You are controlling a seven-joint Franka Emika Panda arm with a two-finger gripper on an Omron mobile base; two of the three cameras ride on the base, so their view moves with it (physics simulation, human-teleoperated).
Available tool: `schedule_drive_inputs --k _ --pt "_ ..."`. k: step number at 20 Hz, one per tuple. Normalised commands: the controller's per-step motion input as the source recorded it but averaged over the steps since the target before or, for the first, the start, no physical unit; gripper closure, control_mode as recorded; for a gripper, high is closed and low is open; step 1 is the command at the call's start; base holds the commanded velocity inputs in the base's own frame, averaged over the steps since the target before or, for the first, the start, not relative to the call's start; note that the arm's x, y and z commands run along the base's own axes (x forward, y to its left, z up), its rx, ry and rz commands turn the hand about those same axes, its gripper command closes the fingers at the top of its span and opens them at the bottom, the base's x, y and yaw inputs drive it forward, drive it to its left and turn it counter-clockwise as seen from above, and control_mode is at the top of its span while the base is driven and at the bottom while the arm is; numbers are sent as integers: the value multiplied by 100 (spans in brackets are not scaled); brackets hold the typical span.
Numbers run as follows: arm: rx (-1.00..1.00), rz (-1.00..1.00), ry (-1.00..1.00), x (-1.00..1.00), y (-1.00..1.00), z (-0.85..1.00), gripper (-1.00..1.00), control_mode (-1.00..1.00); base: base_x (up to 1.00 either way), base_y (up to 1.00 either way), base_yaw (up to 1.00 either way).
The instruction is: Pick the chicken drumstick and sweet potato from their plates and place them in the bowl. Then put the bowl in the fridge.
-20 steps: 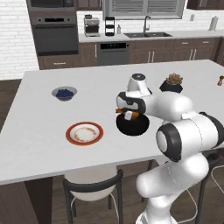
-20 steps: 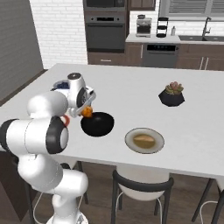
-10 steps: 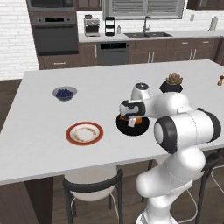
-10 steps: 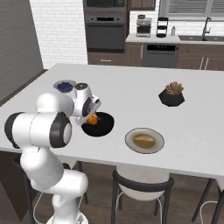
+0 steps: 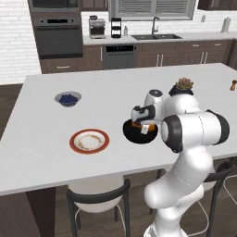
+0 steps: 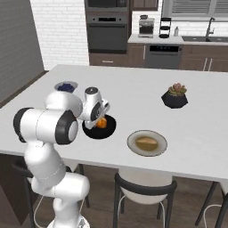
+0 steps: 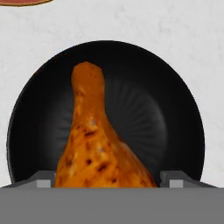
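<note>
Right under the hand, the jaws are spread wide, one dark tip on either side of the chicken drumstick (image 7: 98, 144), which fills the space between them in the hand view. Whether the pads are touching the meat I cannot tell; the wide stance reads to me as a squeeze on thick meat rather than a release. A second ago the hand hung above the left rim of the black bowl (image 5: 140, 132) with the drumstick in tow; now it has swung in over the bowl and dropped low, and the drumstick lies inside, plump end toward the camera, paler end pointing to the far wall of the bowl. So the first item looks within a breath of delivery.

A little further out on the table (image 6: 209, 116), the red-rimmed plate (image 5: 90, 141) sits bare, and on the arm's other side the sweet potato (image 6: 146, 142) waits on its grey plate (image 6: 147, 143), untouched. That is the next pickup as I judge it: lift clear, then cross over.

Beyond those, the small dish of blueberries (image 5: 68, 98) and the potted succulent (image 6: 174, 95) stand well apart from the action. The fridge trip comes last.
</note>
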Motion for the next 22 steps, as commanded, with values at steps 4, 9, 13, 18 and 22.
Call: schedule_drive_inputs --k 4,9,13,18,22 --pt "1 0 3 29 10 -29 100 -100 0 0 0" --pt "0 0 3 8 1 -22 100 -100 0 0 0" --pt "0 0 1 0 0 -7 -100 -100 0 0 0" --pt "0 0 6 0 0 0 -100 -100 0 0 0" --pt "6 0 16 4 0 6 -100 -100 0 0 0"
